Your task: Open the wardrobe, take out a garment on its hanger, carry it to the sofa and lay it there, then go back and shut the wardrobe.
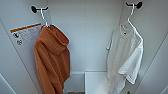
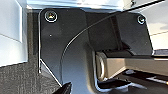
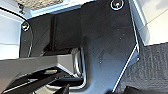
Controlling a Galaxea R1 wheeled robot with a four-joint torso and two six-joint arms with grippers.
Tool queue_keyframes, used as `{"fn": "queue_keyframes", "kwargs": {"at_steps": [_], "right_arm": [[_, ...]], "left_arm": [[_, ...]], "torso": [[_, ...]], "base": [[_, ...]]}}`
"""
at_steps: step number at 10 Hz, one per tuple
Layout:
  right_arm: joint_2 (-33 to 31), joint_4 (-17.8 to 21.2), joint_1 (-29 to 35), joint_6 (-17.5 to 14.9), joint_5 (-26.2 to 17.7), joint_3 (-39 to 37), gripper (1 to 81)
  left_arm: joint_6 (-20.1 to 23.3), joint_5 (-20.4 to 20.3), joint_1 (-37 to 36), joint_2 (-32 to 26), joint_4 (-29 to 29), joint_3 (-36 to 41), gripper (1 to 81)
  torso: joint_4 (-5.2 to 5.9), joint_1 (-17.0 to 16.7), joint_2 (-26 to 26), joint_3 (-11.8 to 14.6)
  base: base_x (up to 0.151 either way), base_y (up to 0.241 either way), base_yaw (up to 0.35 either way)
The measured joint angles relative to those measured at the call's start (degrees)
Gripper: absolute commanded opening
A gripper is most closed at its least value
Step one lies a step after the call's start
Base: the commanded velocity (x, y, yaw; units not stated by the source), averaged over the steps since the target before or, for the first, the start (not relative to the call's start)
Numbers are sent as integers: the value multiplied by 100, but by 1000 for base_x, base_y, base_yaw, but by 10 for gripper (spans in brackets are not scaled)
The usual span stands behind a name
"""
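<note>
Both grippers: can't tell open or closed from wrist views. Wardrobe [image 1: 85,37] open. Shirt [image 1: 125,57] hangs long-axis vertical on its hanger [image 1: 130,17], right-side hook [image 1: 136,4]; right arm likely nearer. Orange hoodie [image 1: 52,60] left.

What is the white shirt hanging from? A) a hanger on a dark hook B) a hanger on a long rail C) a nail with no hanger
A: the white shirt hangs on a thin white hanger whose hook sits over a dark wall hook.
</note>
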Motion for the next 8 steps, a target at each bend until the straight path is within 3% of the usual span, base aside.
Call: {"fn": "queue_keyframes", "kwargs": {"at_steps": [5, 8], "right_arm": [[-240, -428, -184, -7, 243, 462, 811], [-468, -545, -325, -5, 435, 834, 811]], "left_arm": [[-2, 2, 15, -69, 5, 204, 811], [0, 27, -55, -317, 24, 678, 811]], "torso": [[0, -3, 0, 0], [0, -3, 0, 151]], "base": [[0, 0, 0], [0, 0, 0]]}}
